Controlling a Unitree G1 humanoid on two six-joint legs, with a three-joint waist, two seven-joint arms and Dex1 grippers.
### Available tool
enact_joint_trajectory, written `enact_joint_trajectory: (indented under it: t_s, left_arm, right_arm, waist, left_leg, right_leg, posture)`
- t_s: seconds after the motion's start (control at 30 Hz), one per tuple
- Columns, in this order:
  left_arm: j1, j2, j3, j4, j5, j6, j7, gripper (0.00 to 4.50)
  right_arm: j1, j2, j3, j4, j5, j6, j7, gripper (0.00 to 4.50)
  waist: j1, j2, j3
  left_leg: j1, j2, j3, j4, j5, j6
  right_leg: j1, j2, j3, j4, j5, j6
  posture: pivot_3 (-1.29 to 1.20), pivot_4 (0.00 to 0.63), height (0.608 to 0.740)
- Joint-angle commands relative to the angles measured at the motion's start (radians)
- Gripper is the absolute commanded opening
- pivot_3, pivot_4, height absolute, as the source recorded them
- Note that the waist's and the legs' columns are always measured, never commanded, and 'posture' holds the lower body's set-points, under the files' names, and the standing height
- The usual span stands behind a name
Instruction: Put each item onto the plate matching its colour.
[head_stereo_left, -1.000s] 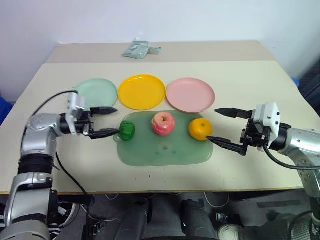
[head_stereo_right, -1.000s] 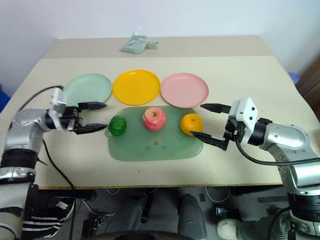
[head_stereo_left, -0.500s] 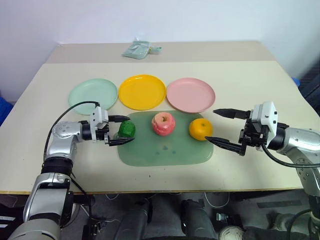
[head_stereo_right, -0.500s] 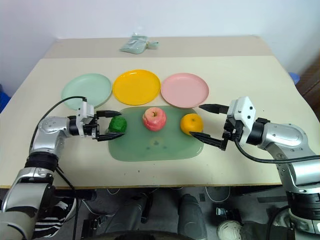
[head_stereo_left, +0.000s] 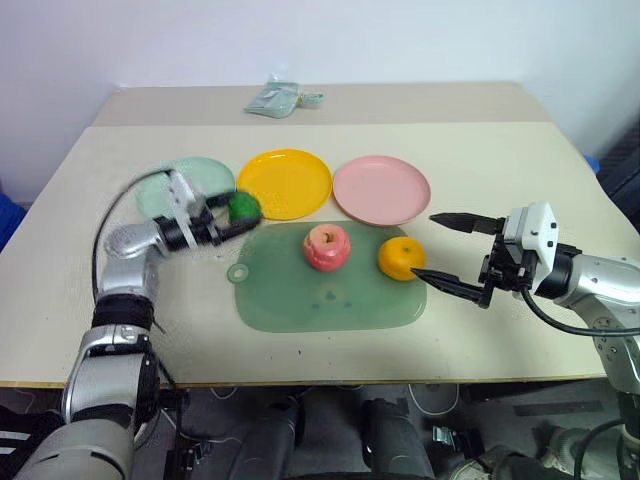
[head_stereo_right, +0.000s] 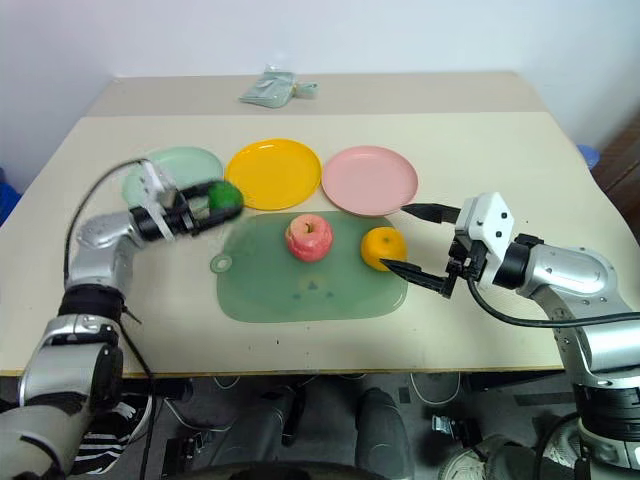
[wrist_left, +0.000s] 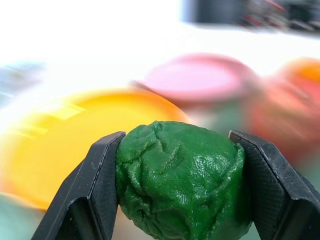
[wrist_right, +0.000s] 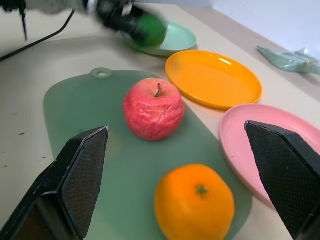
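Overhead, a beige table against a pale wall carries the mint plate, yellow plate, pink plate and a green board holding the apple and orange. The left gripper clamps the green fruit above the mint plate's edge; its wrist view shows the bumpy skin pinched between both fingers. The right gripper gapes wide, empty, just beside the orange.

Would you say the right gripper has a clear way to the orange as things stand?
Probably yes: the right gripper is open beside the orange, which sits on the green board with nothing between them.
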Motion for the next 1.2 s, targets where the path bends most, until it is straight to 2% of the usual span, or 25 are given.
enact_joint_trajectory:
  t_s: [0.03,0.2,0.43,0.6,0.67,0.73,0.87,0.97,1.1,1.2]
  left_arm:
    - [-0.065,0.011,0.079,0.048,-0.001,-0.004,0.224,2.73]
    - [-0.098,-0.001,0.071,0.125,0.093,-0.040,0.510,2.73]
    - [-0.076,-0.022,0.054,0.150,0.136,-0.023,0.644,2.73]
    - [-0.066,-0.022,0.059,0.166,0.139,0.004,0.691,2.73]
    - [-0.066,-0.018,0.055,0.178,0.145,0.005,0.704,3.78]
    - [-0.069,-0.013,0.061,0.192,0.139,0.022,0.711,4.42]
    - [-0.082,-0.005,0.068,0.200,0.136,-0.011,0.711,4.42]
    - [-0.090,-0.030,0.090,0.157,0.062,-0.027,0.580,4.42]
    - [-0.034,-0.081,0.055,-0.039,-0.081,0.020,0.214,4.42]
    - [0.032,-0.087,0.012,-0.166,-0.141,0.095,0.023,4.42]
  right_arm:
    - [-0.062,0.024,-0.011,0.001,-0.009,-0.034,-0.036,4.50]
    - [-0.198,0.125,0.060,0.054,-0.068,-0.029,-0.152,4.50]
    - [-0.234,0.209,0.141,0.042,-0.101,-0.021,-0.205,4.50]
    - [-0.243,0.215,0.149,0.049,-0.109,-0.016,-0.217,4.50]
    - [-0.245,0.213,0.149,0.052,-0.111,-0.017,-0.215,4.50]
    - [-0.244,0.210,0.148,0.053,-0.115,-0.020,-0.212,4.50]
    - [-0.240,0.210,0.144,0.052,-0.117,-0.023,-0.205,4.50]
    - [-0.237,0.210,0.142,0.051,-0.120,-0.026,-0.203,4.50]
    - [-0.234,0.203,0.134,0.056,-0.113,-0.023,-0.193,4.50]
    - [-0.230,0.193,0.130,0.058,-0.104,-0.010,-0.178,4.50]
  waist:
    - [-0.003,0.000,0.000]
    - [-0.004,0.000,0.000]
    - [0.001,-0.001,0.000]
    - [-0.004,-0.001,0.000]
    - [-0.005,-0.001,0.000]
    - [-0.004,-0.001,0.000]
    - [-0.003,-0.001,0.000]
    - [-0.003,-0.001,0.000]
    - [0.000,-0.001,0.000]
    - [-0.009,0.000,0.000]
  left_leg:
    - [0.000,0.000,0.000,0.000,0.000,0.000]
    - [0.001,0.000,0.000,0.000,0.000,0.000]
    - [0.000,-0.002,-0.001,0.001,0.000,0.000]
    - [0.000,-0.002,-0.001,0.001,0.000,0.000]
    - [0.000,-0.002,-0.001,0.001,0.000,0.000]
    - [0.000,-0.001,-0.001,0.001,0.000,0.000]
    - [0.000,-0.001,-0.001,0.001,0.000,0.000]
    - [0.000,-0.001,-0.001,0.001,0.000,0.000]
    - [0.000,-0.002,-0.001,0.001,0.000,0.000]
    - [0.000,-0.001,-0.001,0.001,0.000,0.000]
  right_leg:
    - [0.000,0.000,0.000,0.000,0.000,0.000]
    - [0.000,0.001,0.000,0.001,0.000,0.000]
    - [0.001,0.000,0.000,0.001,0.002,0.002]
    - [0.001,0.001,0.000,0.001,0.002,0.002]
    - [0.001,0.001,0.000,0.001,0.002,0.002]
    - [0.001,0.001,0.000,0.001,0.002,0.002]
    - [0.001,0.001,0.000,0.001,0.002,0.002]
    - [0.001,0.001,0.000,0.001,0.002,0.002]
    - [0.001,0.001,0.000,0.001,0.002,0.002]
    - [0.001,0.001,0.000,0.001,0.002,0.002]
  posture:
    - [0.00,0.150,0.740]
    - [0.00,0.150,0.740]
    - [0.00,0.150,0.740]
    - [0.00,0.150,0.740]
    - [0.00,0.150,0.740]
    - [0.00,0.150,0.740]
    - [0.00,0.150,0.740]
    - [0.00,0.150,0.740]
    - [0.00,0.150,0.740]
    - [0.00,0.150,0.740]
